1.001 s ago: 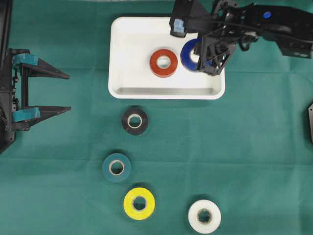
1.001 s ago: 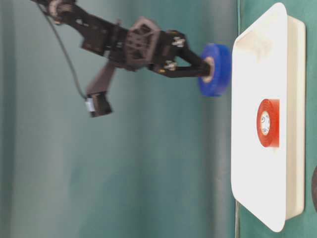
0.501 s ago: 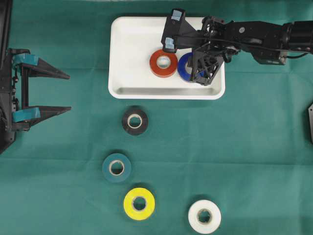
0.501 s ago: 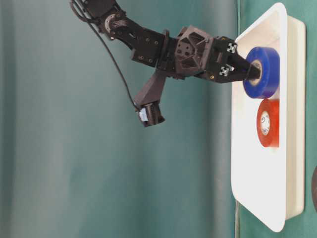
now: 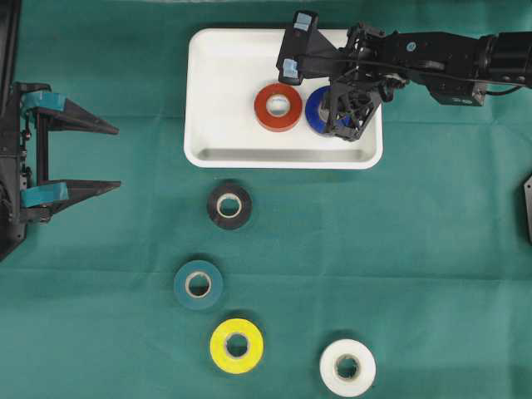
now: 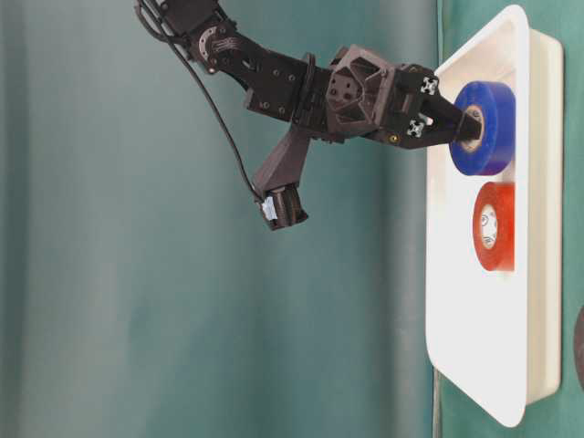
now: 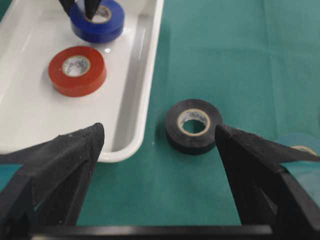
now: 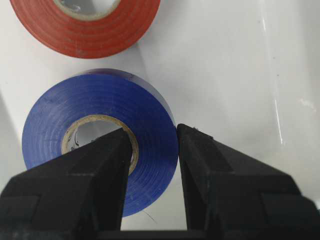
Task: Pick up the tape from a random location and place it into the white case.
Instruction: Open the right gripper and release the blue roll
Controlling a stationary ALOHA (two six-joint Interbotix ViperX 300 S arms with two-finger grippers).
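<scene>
Standing beside the table, one sees the right gripper [image 5: 339, 110] closed on the wall of the blue tape roll [image 5: 319, 109]: one black finger goes inside the cardboard core, the other presses the smooth outer side. The roll is inside the white case [image 5: 208, 91], at its right part, just beside the red tape roll [image 5: 278, 106]; whether it already rests on the bottom I cannot tell. The case is a shallow tray of glossy white plastic with rounded corners and a raised rim. The left gripper [image 5: 83, 156] waits at the left edge with its jaws wide apart and holds nothing. On the green cloth [image 5: 416, 274], which looks matte and soft, lie four more rolls: black [image 5: 229, 205], teal [image 5: 198, 284], yellow [image 5: 236, 345] and white [image 5: 347, 366], all flat rings.
</scene>
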